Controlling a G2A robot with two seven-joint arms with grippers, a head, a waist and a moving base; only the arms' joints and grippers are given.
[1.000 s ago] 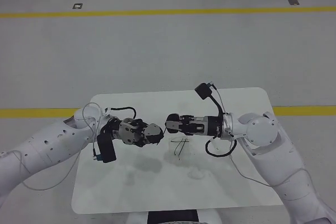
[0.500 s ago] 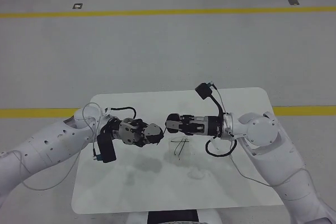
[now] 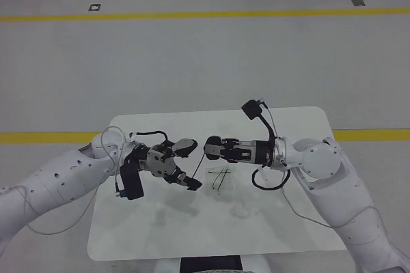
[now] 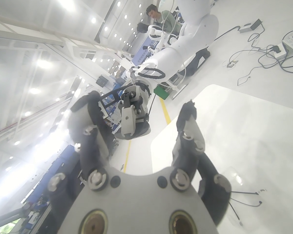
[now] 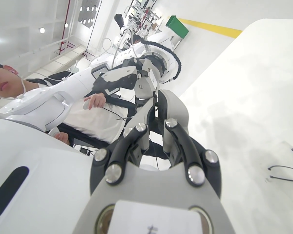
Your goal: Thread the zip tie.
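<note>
My right gripper hovers over the middle of the white table, shut on a thin black zip tie that hangs down from its tip toward the table. My left gripper faces it from close by, open, with its fingers spread on either side of the hanging tie and not touching it. In the left wrist view, the right gripper shows between my open left fingertips. The right wrist view has the shut right gripper with the left arm just beyond it.
Several loose black zip ties lie on the table just below the right gripper, also seen in the wrist views as zip ties and zip ties. The table's near edge lies below them.
My left gripper was shut at the right gripper's tip; it has opened wide and let go. The right gripper has kept its hold and barely shifted.
</note>
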